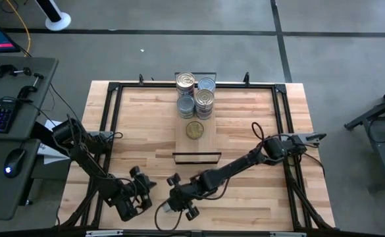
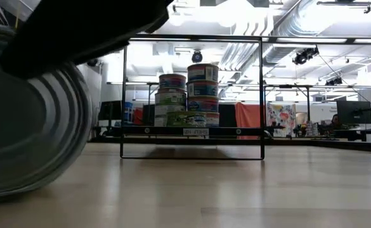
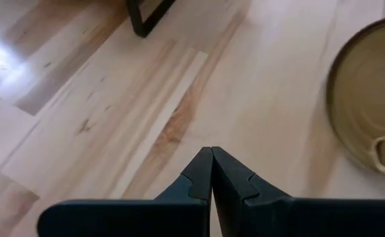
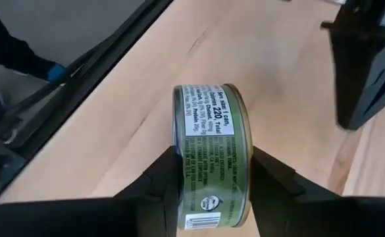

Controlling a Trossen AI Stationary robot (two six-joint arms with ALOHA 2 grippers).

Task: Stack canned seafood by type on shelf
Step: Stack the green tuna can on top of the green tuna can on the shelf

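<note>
At the near edge of the light butcher-block counter, the right hand pinches a small round green-labelled tin on its edge, one dark finger pressed against each flat face (its printed side label faces the wrist camera). In the low view this tin fills the left side, its ribbed metal face very close to the lens. Just beside it, toward the counter's left, the left hand has its two dark fingers pressed together, holding nothing. Farther back, the narrow light-wood plank shelf with thin black wire end frames carries one gold-topped tin lying flat near its middle. Behind that, at the shelf's far end, stand stacks of tins in two columns, some green-labelled, some blue.
</note>
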